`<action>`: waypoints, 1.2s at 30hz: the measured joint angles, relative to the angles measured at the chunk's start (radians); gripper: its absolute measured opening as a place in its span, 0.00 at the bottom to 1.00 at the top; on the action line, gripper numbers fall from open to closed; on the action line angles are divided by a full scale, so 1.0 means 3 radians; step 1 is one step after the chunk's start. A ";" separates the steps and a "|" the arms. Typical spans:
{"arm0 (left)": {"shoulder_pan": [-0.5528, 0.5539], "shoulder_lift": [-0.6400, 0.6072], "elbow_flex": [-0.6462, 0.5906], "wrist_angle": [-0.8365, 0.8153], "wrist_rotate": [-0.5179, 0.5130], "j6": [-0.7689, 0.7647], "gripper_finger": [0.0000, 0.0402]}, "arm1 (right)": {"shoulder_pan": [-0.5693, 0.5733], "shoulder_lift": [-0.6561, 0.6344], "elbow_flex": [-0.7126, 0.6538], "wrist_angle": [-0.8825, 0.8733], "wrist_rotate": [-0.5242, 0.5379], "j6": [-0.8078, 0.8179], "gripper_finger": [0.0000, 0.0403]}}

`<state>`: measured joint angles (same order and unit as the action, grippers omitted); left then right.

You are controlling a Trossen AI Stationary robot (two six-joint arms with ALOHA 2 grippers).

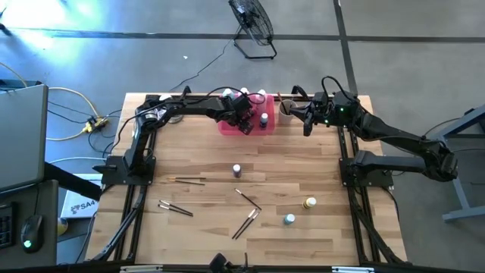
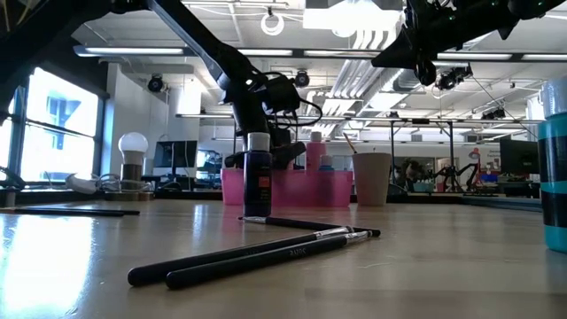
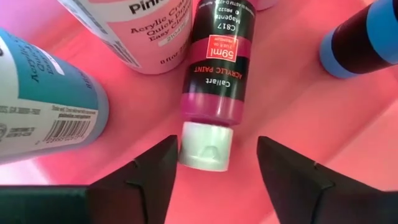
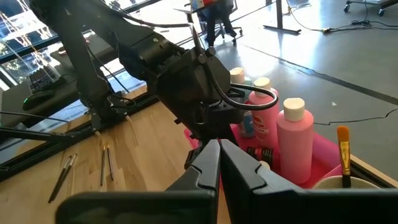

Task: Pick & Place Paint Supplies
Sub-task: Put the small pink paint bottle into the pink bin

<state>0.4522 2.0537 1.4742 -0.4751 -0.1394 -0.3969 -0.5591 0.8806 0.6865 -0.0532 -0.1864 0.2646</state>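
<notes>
Left gripper [image 3: 214, 163] hung over the pink tray [image 3: 292, 106], jaws parted and holding nothing. Magenta bottle [image 3: 214, 74] lay flat in tray, white cap [image 3: 205, 146] pointing back between the fingers, long axis running straight away from gripper; cap prob. untouched. Right gripper [image 4: 219, 163] sat closed nr the tray, farther off.

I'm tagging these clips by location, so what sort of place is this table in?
Probably a big robotics lab or workshop: a bare concrete floor with a floor fan beside the table, ceiling strip lights, and computer screens on desks behind.
</notes>
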 joint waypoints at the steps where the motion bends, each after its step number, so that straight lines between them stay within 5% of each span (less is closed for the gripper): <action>1: 0.0000 0.0000 -0.0001 -0.0005 0.0000 0.0001 0.50 | 0.0000 0.0000 0.0000 0.0000 0.0000 0.0000 0.01; 16: 0.0000 -0.0029 0.0000 -0.0282 0.0060 0.0034 0.28 | 0.0000 0.0000 0.0000 0.0000 0.0000 -0.0024 0.01; 24: -0.0004 -0.0123 0.0049 -0.0447 0.0041 0.0090 0.30 | 0.0000 -0.0001 0.0000 -0.0001 0.0000 -0.0026 0.01; 36: -0.0006 -0.0121 0.0806 -0.1035 0.0017 0.0243 0.31 | 0.0000 -0.0001 -0.0001 -0.0010 0.0000 -0.0029 0.01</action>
<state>0.4503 2.0174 1.7161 -0.7856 -0.1345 -0.3241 -0.5591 0.8803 0.6862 -0.0563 -0.1864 0.2558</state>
